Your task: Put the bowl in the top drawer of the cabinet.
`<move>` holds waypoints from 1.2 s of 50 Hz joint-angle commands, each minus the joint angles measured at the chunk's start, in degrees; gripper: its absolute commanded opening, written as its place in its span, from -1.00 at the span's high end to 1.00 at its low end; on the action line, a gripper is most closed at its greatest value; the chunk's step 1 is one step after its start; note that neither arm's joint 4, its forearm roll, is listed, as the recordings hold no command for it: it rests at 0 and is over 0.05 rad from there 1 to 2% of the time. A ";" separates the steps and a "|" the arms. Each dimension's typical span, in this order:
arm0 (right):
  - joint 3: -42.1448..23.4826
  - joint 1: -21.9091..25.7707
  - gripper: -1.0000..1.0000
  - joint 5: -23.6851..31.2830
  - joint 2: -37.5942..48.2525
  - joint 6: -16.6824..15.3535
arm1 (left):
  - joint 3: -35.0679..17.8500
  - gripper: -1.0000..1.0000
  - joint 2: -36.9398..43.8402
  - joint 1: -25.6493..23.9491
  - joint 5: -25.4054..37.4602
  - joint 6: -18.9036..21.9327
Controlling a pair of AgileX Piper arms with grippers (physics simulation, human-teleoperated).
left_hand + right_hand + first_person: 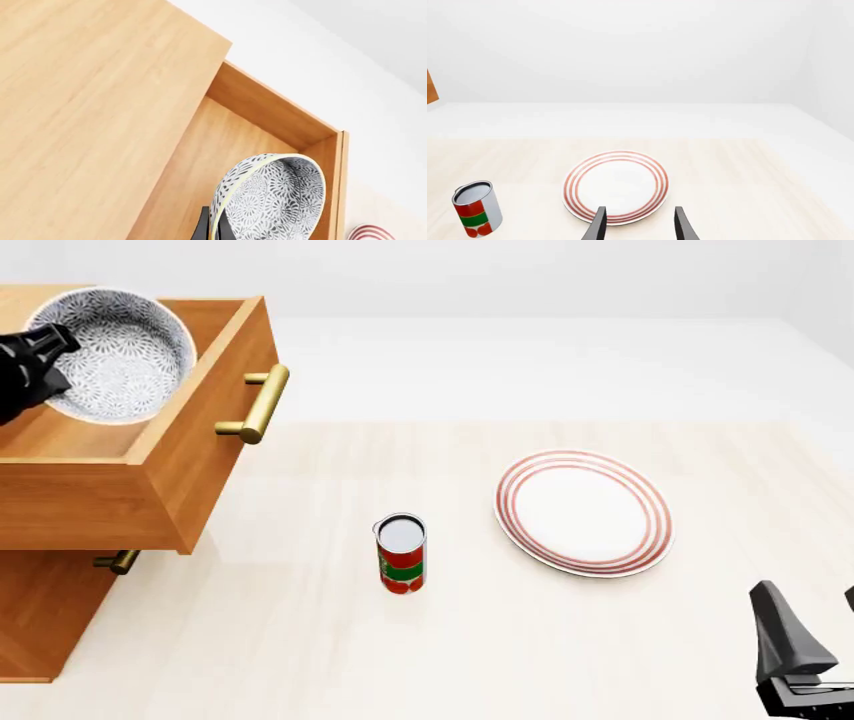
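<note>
Mostly hidden left gripper (212,231) pinching bowl (118,355) rim, seemingly above top drawer (187,465).

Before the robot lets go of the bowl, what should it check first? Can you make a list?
1. Top drawer pulled open: ok.
2. Bowl over the open drawer, not the cabinet top: ok.
3. Left claw gripping the bowl's rim: ok.
4. Bowl level: not ok, it hangs tilted on edge.
5. Bowl low enough to drop gently: cannot tell.
6. Right claw out of the way, open near the plate: ok.
</note>
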 commanded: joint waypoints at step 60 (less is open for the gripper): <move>-0.08 -0.01 -1.00 0.13 -0.05 0.05 | 2.13 1.00 2.55 0.70 -2.97 1.04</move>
